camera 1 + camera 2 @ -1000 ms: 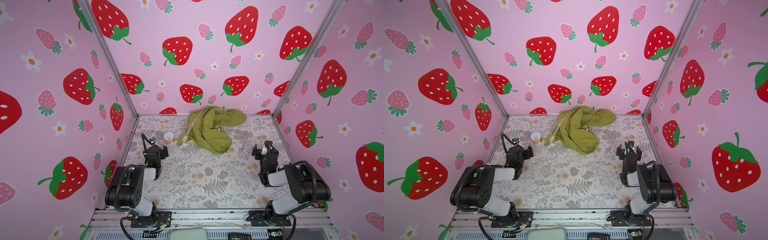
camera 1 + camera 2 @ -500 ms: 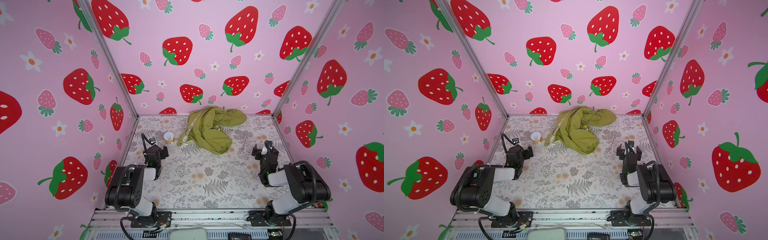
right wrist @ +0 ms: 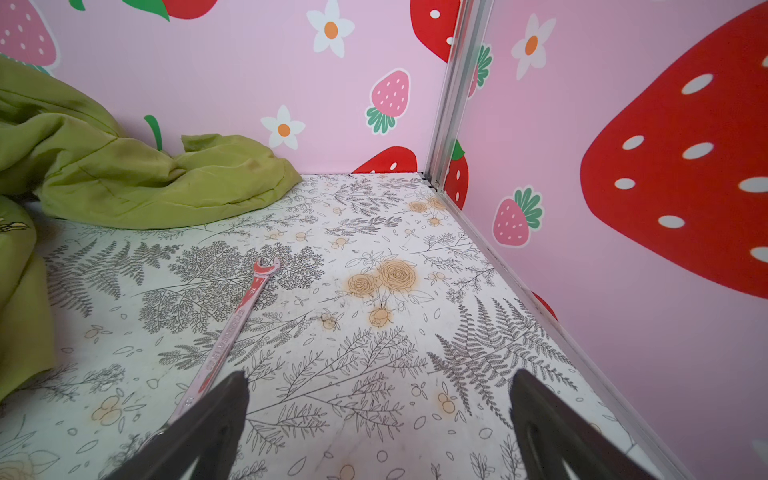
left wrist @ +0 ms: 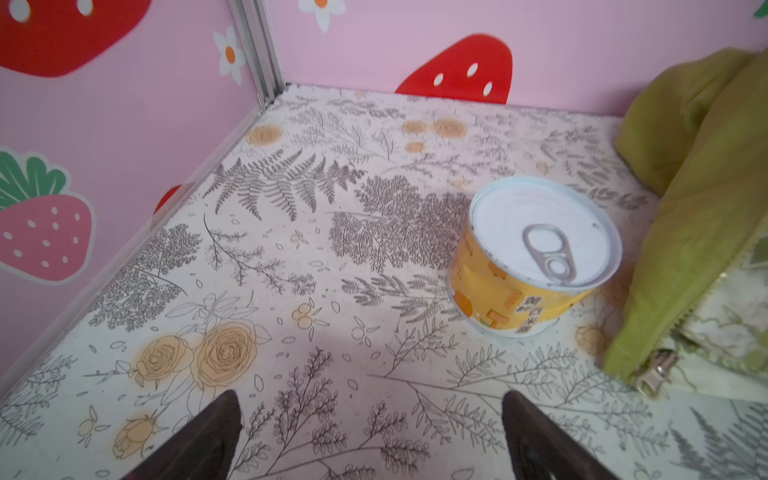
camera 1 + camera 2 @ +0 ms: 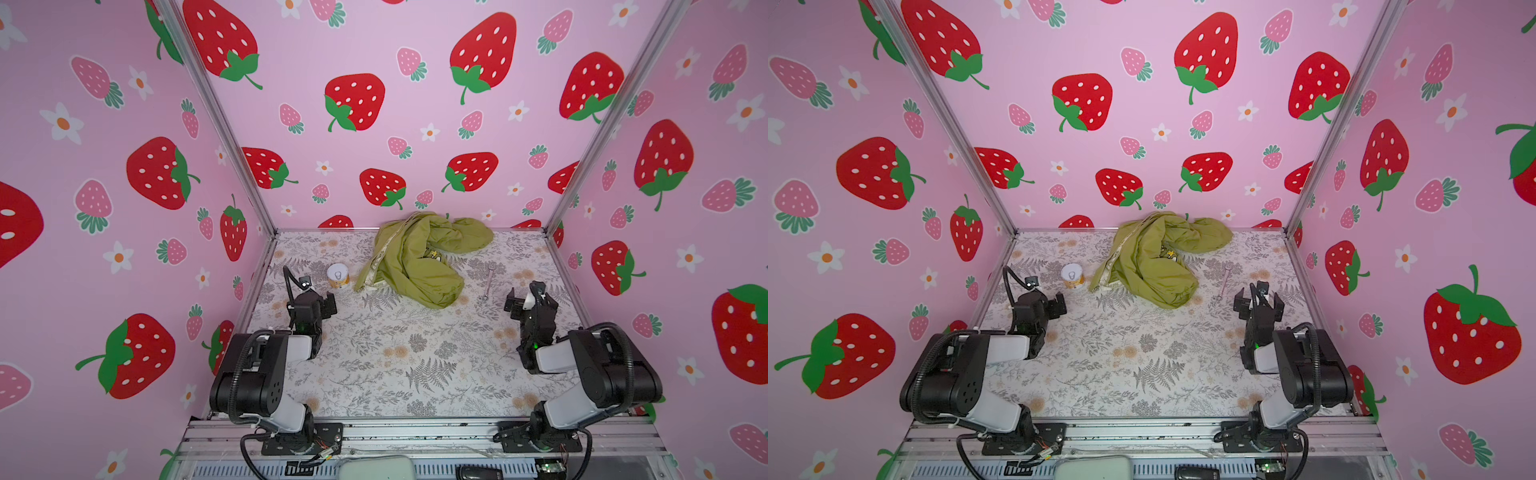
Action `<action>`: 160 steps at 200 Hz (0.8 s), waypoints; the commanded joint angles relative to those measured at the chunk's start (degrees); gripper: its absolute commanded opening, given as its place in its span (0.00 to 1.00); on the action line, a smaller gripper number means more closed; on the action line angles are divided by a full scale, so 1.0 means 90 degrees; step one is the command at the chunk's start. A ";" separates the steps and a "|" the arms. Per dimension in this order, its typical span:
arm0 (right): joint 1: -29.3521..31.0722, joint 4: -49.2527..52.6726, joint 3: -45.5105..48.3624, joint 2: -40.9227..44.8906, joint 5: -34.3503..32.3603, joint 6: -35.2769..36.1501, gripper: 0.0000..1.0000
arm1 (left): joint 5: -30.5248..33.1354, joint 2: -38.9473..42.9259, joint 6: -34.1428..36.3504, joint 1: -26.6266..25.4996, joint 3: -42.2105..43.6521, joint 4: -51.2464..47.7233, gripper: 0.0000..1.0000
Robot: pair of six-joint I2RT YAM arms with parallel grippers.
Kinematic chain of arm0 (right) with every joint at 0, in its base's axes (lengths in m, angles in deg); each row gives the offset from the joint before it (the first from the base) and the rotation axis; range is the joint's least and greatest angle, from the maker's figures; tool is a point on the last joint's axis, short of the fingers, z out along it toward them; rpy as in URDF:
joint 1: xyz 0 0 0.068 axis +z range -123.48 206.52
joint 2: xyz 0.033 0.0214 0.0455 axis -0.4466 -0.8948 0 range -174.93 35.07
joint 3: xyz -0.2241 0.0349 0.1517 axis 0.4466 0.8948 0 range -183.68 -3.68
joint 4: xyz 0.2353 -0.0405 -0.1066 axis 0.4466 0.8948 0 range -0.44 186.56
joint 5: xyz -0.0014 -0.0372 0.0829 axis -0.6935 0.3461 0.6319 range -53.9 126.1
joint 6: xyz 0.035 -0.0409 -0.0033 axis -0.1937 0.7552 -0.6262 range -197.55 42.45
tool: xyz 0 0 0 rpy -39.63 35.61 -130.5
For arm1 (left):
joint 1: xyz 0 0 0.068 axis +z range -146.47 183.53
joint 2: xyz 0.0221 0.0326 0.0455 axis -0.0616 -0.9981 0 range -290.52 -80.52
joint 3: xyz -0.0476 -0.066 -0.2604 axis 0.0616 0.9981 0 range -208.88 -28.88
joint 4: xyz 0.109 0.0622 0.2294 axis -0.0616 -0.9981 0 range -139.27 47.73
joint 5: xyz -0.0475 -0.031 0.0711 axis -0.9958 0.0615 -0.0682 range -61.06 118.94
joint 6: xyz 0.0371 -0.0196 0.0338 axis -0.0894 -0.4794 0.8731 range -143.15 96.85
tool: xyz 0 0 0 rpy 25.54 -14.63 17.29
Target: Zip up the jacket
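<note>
Both top views first. The jacket [image 5: 419,259] is a crumpled olive heap on the floral tabletop [image 5: 395,361], out ahead of both claws and roughly between them, pushed up against the back wall. The left claw [image 5: 318,297] sits low over the tabletop with its jaws spread wide and nothing in them. It's well apart from the jacket. Same deal for the right claw [image 5: 525,297]: wide open, empty, well clear of the fabric. A small yellow can [image 5: 337,275] stands upright just ahead of the left claw, right beside the jacket's near edge. A thin wrench [image 5: 487,284] lies flat just ahead of the right claw, between it and the jacket.

Left wrist view: both dark fingertips [image 4: 208,436] are far apart with only bare tabletop between them. The can, pull-tab lid up, is ahead of the claw and off to one side. Past it on that same side is the jacket's edge, with zipper teeth, a metal zipper slider [image 4: 656,372] at the corner and cream patterned lining [image 4: 739,324] showing. The front is lying open here.

Right wrist view: claw spread wide again, nothing gripped. The wrench runs from just under one fingertip out ahead of the claw, open end pointing away. I can't tell if they touch. The jacket is bunched further ahead on that same side, against the wall.
</note>
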 commanded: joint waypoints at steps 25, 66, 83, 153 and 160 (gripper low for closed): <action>0.0050 0.1783 -0.0432 0.1495 -0.0734 -0.0363 0.99 | 0.0653 0.0891 -0.0117 -0.0112 -0.1036 -0.1876 0.99; 0.0034 0.3983 -0.0898 0.3402 -0.0708 -0.1418 0.99 | 0.0319 0.2218 -0.0964 -0.0124 -0.1782 -0.3175 0.99; 0.0041 0.5669 -0.1510 0.3973 -0.0467 -0.1953 0.99 | 0.0015 0.2793 -0.1417 -0.0127 -0.2139 -0.4005 0.99; 0.0035 0.9056 -0.2769 0.4868 0.1440 -0.3035 0.99 | -0.1568 0.3928 -0.2387 0.0041 -0.3681 -0.7787 0.99; 0.0042 0.9297 -0.2868 0.4826 0.1342 -0.3323 0.99 | -0.1802 0.3798 -0.2340 0.0045 -0.3920 -0.8182 0.99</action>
